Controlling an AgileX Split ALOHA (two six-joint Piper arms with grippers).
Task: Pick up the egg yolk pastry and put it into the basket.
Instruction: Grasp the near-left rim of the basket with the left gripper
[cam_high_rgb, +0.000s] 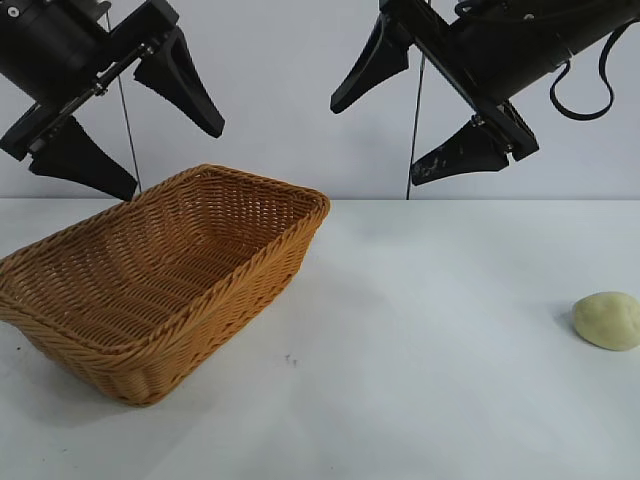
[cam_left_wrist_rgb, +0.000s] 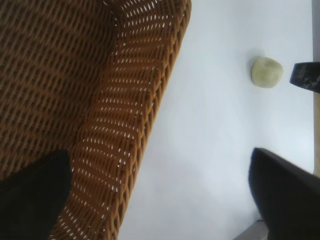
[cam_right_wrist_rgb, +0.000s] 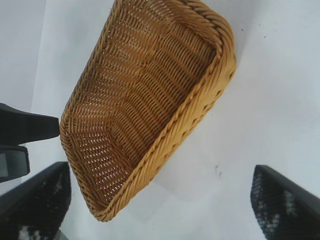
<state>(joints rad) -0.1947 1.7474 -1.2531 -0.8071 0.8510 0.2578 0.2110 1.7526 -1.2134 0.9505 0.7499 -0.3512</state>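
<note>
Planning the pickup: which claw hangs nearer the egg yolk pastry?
The right claw; it hangs on the egg yolk pastry's side, while the left claw hangs over the basket.

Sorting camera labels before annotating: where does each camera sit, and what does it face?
Exterior: low at the table, facing both arms; left gripper and right gripper hang open above the basket and pastry.
Left wrist: on the left arm, looking down at the basket wall and pastry; own fingers show.
Right wrist: on the right arm, looking down into the basket; own fingers show.
Shared: the basket appears in all three.
</note>
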